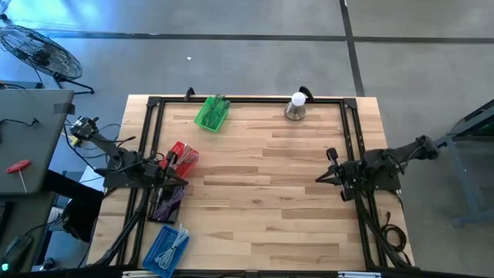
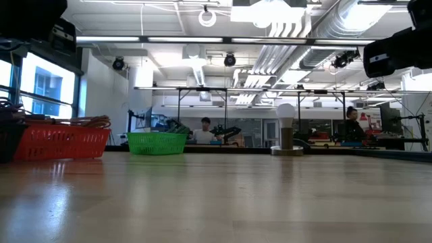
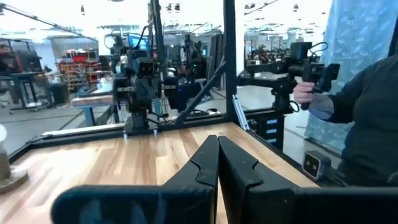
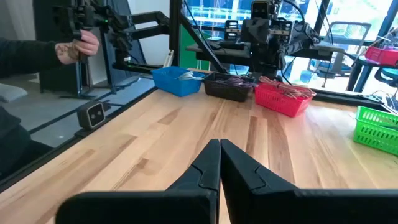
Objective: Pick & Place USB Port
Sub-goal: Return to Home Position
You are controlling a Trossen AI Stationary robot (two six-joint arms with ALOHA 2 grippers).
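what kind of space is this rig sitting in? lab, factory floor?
Likely an open-plan robotics lab or workshop. Exposed ceiling ducts run overhead, a bare concrete floor surrounds the wooden table, and a person sits among equipment benches in the background.

I am looking at a worktop [image 1: 262, 201] whose whole middle is lying open, leaving free passage between the left edge and the right edge. Obstacles are crowding the left edge: the red bin [image 1: 182, 157], the dark bin [image 1: 167, 202] near it and the blue bin [image 1: 167, 249] toward the front left corner. The left pincer [image 3: 217, 140] is sitting by them, fingers pressed together. Along the back edge the green bin [image 1: 211, 113] and the lamp [image 1: 296, 106] are standing well apart, leaving a gap between them. The black frame [image 1: 247, 100] is fencing the edges. The right pincer [image 4: 220, 144] is sitting at the right edge, likewise closed. A person's hand [image 4: 84, 45] is gripping a jointed black arm outside the frame, off the front edge.
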